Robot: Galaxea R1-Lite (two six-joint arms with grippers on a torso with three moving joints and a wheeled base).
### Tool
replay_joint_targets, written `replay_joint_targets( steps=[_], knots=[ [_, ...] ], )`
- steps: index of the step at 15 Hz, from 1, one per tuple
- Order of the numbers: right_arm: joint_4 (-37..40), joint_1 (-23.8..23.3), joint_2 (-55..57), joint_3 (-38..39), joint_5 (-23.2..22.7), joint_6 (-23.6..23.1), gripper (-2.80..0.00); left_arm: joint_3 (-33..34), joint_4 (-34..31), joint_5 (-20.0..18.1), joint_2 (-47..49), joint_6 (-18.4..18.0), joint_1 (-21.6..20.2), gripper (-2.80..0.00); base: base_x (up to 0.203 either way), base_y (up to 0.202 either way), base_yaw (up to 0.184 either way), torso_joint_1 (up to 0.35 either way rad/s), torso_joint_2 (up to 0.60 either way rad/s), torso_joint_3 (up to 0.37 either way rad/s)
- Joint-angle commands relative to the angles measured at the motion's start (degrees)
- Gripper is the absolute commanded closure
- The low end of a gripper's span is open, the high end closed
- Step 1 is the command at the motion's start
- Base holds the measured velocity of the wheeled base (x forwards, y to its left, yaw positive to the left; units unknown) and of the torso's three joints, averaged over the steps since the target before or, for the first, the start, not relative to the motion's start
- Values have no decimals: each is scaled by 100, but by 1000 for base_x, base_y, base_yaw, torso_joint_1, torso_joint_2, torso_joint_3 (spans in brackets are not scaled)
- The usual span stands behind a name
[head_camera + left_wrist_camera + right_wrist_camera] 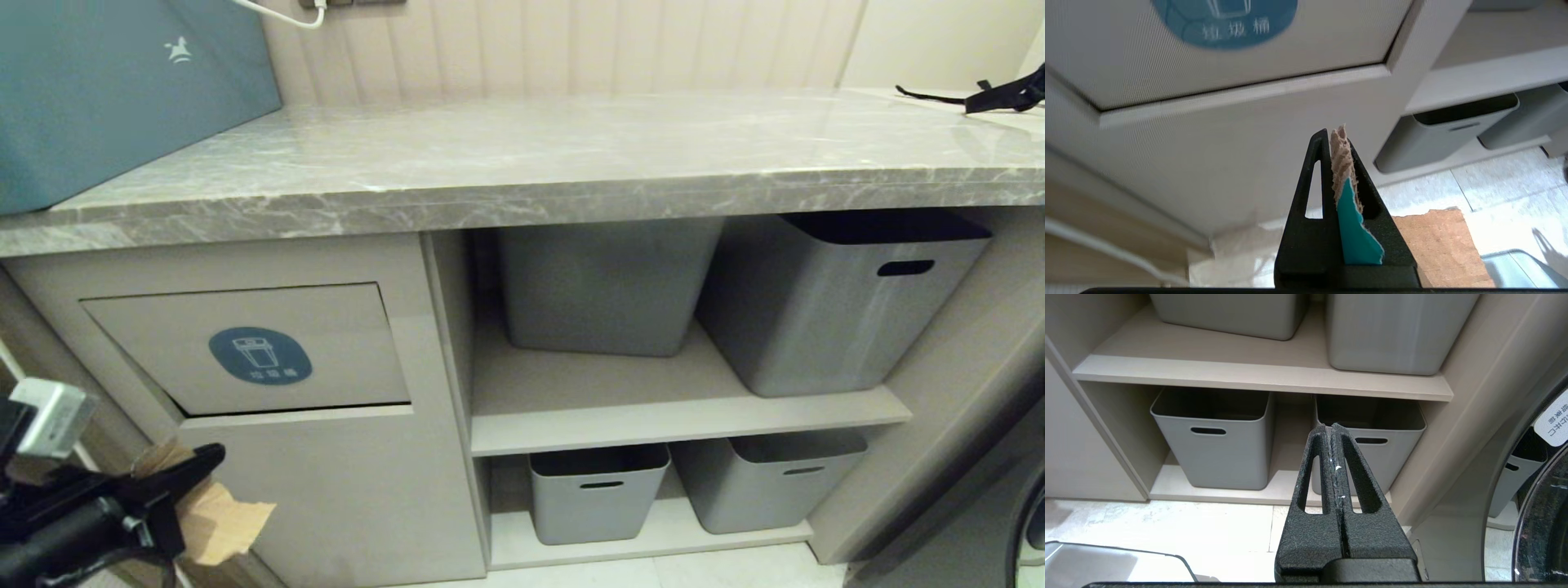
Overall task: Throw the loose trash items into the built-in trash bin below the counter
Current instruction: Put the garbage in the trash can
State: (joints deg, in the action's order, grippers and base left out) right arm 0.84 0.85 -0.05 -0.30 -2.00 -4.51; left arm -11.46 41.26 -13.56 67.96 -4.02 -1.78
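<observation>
Low at the left of the head view, my left gripper [200, 461] is shut on a torn scrap of brown cardboard [224, 514], one of the loose trash items, which hangs out below the fingers. In the left wrist view the scrap [1351, 212] shows a turquoise face pinched between the fingers of the left gripper [1336, 136]. The gripper sits just below and left of the built-in trash bin's flap [343, 327], which is closed and carries a blue oval sticker [260, 355]. The grey marble counter [522, 163] runs above. My right gripper [1332, 426] is shut and empty, facing the lower shelf.
Grey storage bins [604, 286] stand on two open shelves right of the bin panel. A large teal box [122, 90] sits on the counter at left, and a black strap [1004, 98] at far right. A washing machine door [1543, 506] is at the right.
</observation>
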Motion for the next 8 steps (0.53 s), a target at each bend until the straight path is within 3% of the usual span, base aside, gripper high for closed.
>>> replay_joint_targets(
  steps=[1,8],
  knots=[
    [1,3,5,4,-3,-6,0,86,347,-19,564,-11,37,0,0,0,0,0,0,0],
    [-10,3,5,4,59,258,0,-12,918,-52,1551,14,-7,0,0,0,0,0,0,0]
  ],
)
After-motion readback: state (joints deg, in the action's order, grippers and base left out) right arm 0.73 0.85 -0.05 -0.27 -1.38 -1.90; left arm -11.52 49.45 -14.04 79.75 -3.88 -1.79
